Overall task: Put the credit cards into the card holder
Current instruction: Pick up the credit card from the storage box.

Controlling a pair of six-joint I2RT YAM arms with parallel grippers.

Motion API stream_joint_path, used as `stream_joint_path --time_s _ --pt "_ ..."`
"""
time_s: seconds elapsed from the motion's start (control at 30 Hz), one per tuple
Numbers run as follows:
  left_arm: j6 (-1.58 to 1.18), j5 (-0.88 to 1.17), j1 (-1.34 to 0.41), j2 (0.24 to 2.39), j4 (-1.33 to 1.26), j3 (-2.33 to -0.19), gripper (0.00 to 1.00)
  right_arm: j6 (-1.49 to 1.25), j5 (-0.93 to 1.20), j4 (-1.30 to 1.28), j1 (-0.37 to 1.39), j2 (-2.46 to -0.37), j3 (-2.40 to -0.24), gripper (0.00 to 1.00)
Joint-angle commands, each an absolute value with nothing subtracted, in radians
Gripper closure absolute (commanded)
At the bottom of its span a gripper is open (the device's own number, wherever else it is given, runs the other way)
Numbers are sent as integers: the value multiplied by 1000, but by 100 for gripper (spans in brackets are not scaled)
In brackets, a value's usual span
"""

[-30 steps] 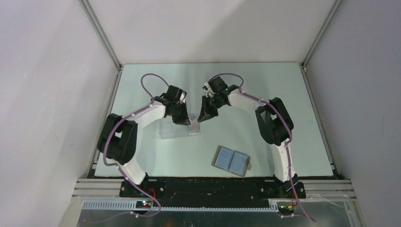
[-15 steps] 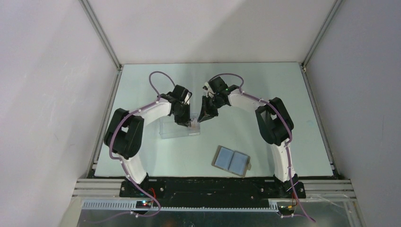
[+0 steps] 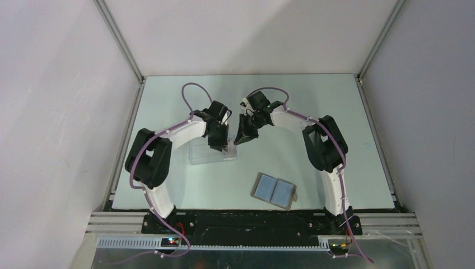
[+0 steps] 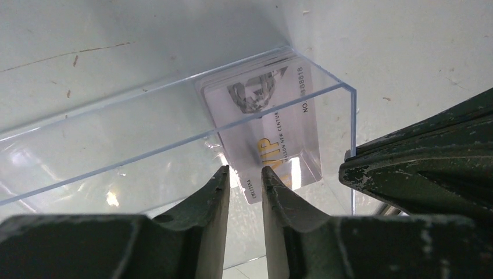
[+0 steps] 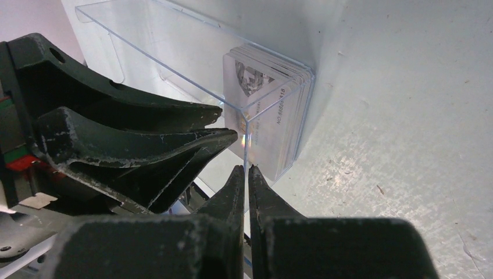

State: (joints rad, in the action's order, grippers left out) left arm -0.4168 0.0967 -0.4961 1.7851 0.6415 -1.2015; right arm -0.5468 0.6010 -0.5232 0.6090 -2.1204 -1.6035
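Pale green table (image 3: 336,112), walled on three sides, carries a clear box (image 3: 204,154) left of centre and the card holder (image 3: 273,189) lying open, well apart from it, towards the arm bases. The credit cards (image 4: 267,116) stand stacked at the box's right end. The left gripper (image 4: 244,177) is the nearer: its fingers are slightly parted and empty, and the stack's near short edge shows in the gap just beyond the tips. The cards' long axis runs away from the fingers, slanting slightly left. The right gripper (image 5: 244,174) is clenched, apparently nipping the box's end wall. The card count, any tip contact and whether the left tips are inside the box cannot be made out through the glare.
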Motion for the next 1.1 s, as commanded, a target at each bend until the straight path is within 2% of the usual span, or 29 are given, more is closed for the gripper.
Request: stream_joint_path --time_s 0.0,0.07,0.27,0.5,0.73,1.07 --pt "-388 32 -515 1782 678 -1246 69 -547 620 -516 620 -2121 -1591 99" --pt "-391 32 -515 1784 678 -1248 68 -548 621 -516 621 -2121 -1591 100" --pt "-398 52 -517 1814 678 -1263 75 -546 622 -516 619 -2121 -1589 100" --pt "-399 51 -518 1830 678 -1267 76 -546 625 -516 618 -2121 -1588 100" --pt "-401 51 -522 1821 677 -1273 86 -546 627 -514 617 -2121 -1584 100" --pt "-450 145 -515 1789 608 -1245 92 -549 628 -504 616 -2113 -1561 100"
